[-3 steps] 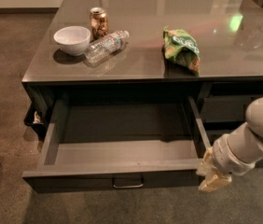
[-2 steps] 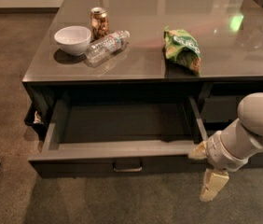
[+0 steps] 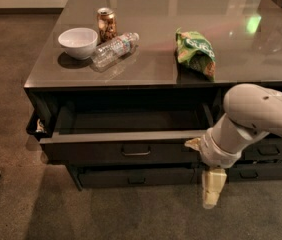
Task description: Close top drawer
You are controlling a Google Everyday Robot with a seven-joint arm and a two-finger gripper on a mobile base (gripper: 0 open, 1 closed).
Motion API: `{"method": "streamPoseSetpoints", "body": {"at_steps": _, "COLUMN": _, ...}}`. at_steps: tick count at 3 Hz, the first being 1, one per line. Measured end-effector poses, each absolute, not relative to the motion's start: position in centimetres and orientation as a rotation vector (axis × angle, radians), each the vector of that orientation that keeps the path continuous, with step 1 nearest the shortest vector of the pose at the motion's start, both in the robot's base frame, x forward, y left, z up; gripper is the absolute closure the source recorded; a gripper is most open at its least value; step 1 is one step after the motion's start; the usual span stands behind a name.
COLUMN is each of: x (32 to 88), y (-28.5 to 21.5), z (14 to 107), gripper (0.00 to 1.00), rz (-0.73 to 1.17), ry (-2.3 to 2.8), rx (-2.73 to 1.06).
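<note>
The fingers [image 3: 213, 186] of the pale two-finger gripper [image 3: 200, 174] stand apart and clamp on nothing. One lies against the right end of the front of the top drawer [image 3: 126, 146], a wide, shallow dark grey drawer with a flat front and a small metal bar handle [image 3: 135, 151]. The other finger points down, below that same end.

Change since a second ago: the drawer front has travelled well back toward the cabinet. The open interior behind the front has shrunk from a deep tray to a narrow dark strip. The gripper has followed the front inward.

Status: the push is taking effect and the closing is judged past halfway. The drawer remains partly out, projecting beyond the like drawer beneath it.

Caution: contact sits at the right end, away from the handle, so the drawer may skew. Continue the push straight inward.
</note>
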State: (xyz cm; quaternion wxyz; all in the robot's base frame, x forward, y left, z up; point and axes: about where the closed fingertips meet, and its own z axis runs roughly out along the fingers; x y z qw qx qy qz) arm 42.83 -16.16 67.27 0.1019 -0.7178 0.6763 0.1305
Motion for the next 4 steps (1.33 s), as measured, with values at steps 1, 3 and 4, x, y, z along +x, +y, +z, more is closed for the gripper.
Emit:
{"method": "streamPoseSetpoints", "body": {"at_steps": 1, "x": 43.8, "y": -15.8, "z": 67.5, "gripper": 0.02, "rz": 0.386, "ry": 2.024, "rx": -2.117}}
{"method": "streamPoseSetpoints", "body": {"at_steps": 3, "x": 47.3, "y": -17.5, "z": 67.6, "gripper": 0.44, "rz": 0.259, "ry": 2.154, "rx": -1.987}}
{"method": "streamPoseSetpoints", "body": {"at_steps": 4, "x": 47.3, "y": -17.5, "z": 67.6, "gripper": 0.67, "rz": 0.257, "ry": 2.162, "rx": -1.977}}
